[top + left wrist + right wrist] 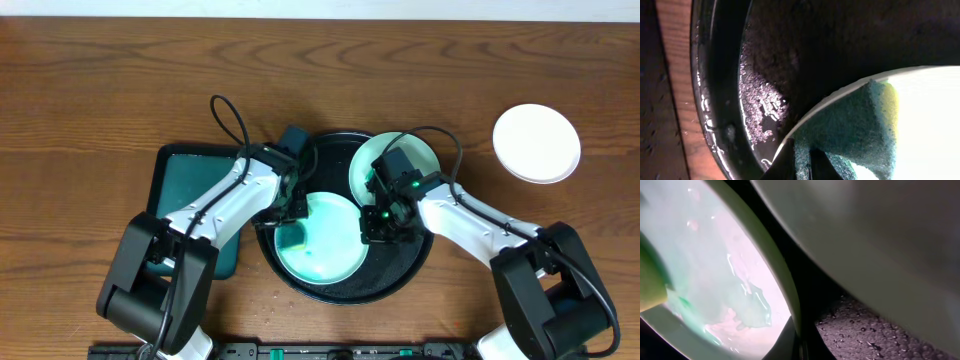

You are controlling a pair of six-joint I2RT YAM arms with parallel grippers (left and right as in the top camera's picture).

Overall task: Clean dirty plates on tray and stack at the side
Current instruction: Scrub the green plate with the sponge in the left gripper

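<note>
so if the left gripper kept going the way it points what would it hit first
The left gripper is shut on the sponge, which lies in that line on the edge of the plate, so it would likely press into the plate first. Just beyond is the bare tray; depth is unclear.

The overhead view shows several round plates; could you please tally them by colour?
Pale mint green round plates: 2
White round plate: 1
Total: 3
</note>
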